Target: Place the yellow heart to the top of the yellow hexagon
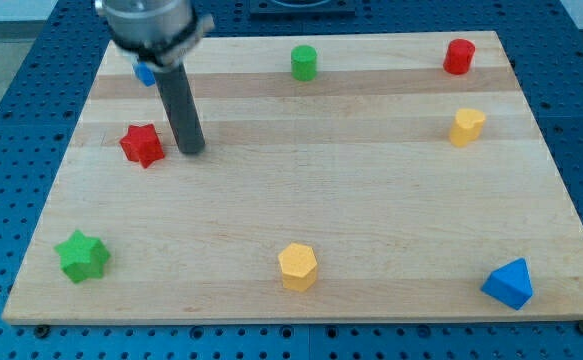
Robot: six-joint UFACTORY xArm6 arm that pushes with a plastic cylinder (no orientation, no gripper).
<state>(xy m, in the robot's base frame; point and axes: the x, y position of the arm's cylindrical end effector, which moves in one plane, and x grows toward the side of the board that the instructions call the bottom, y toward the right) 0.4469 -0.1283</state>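
Tip at the view's upper left, yellow heart far off at the right.

My tip (193, 150) rests on the board (371, 220) just to the right of the red star (142, 145), apart from it by a small gap; it is a bare rod with no jaws, so there is nothing to open or close and it holds nothing. The yellow heart (467, 127) sits near the right edge, well apart from the tip and roughly level with it, slightly higher in the view. The yellow hexagon (297, 266) lies near the bottom edge, about mid-board. So the heart lies up and to the right of the hexagon, and in my judgement it must travel leftward to sit above the hexagon; the tip would first need to reach the heart's right side. The heart is too small to tell which way it points or its long axis.
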